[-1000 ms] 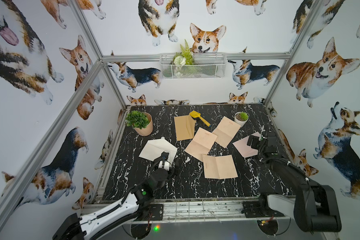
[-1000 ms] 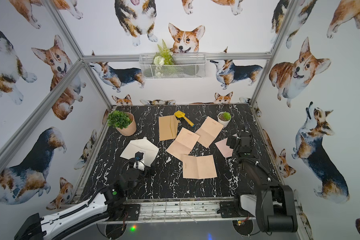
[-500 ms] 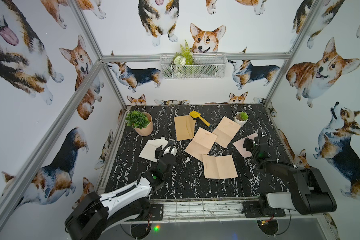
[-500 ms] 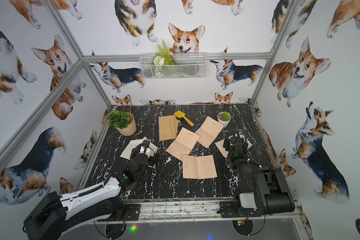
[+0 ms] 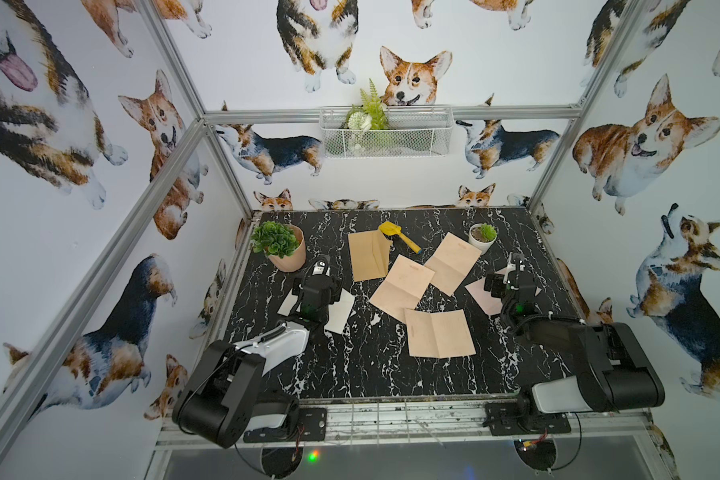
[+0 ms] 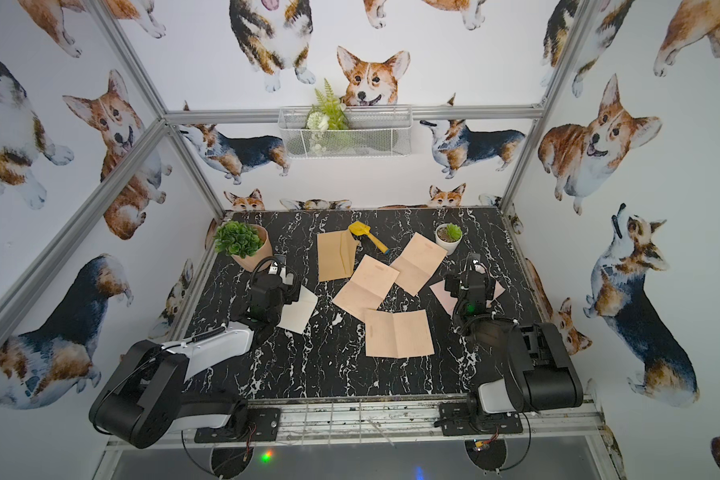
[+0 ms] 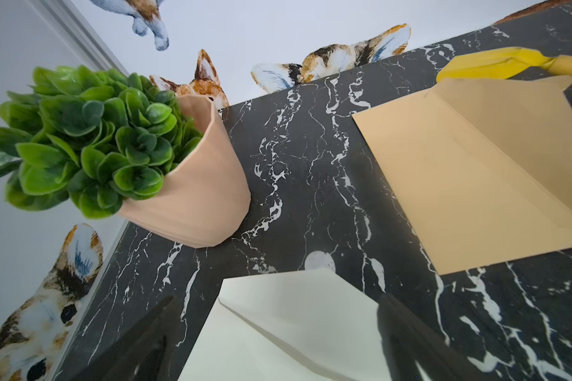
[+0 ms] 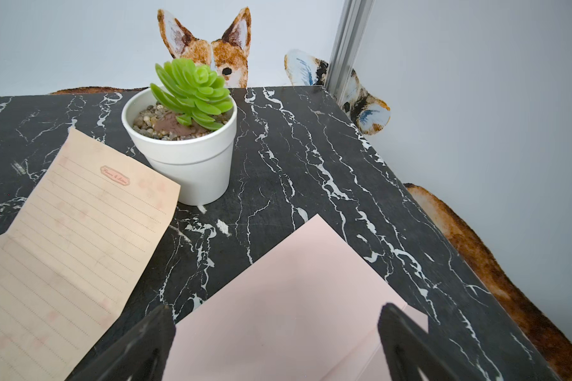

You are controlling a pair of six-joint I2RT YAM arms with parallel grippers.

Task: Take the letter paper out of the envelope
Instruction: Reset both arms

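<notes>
sitting over the white envelope [image 7: 294, 333], left tool [image 7: 276, 305] has its jaws spread wide, one on each side of the raised pointed flap, gripping nothing. can't tell if the tips touch the paper. the envelope lies flat near the left edge of the worktop [image 5: 371, 374], close to the potted plant [image 5: 289, 253] on the robot's side of it. no letter paper shows inside from any view.

right tool [image 8: 276, 310] is also wide and empty, over the pink envelope [image 8: 278, 290] near the right edge.

step, my read: pre-grasp, nothing drawn from these two envelopes yet. three lined peach sheets [image 5: 439, 338] lie unfolded mid-worktop beside an open tan envelope [image 5: 366, 257], so that one looks done.

next move calls for one tool to pin the envelope body while the other pinches the sheet edge under the flap and pulls along the pocket. which envelope goes first, can't tell.

materials: thin matte paper with sharp creases, likely to flex and slide on the glossy black marble-pattern top. the sheets carry centre folds and ruled lines. the plant pot is faceted and matte. the small white pot [image 8: 185, 165] is round and gravel-filled. a yellow plastic scoop [image 5: 398, 239] sits at the tan envelope's flap end.
</notes>
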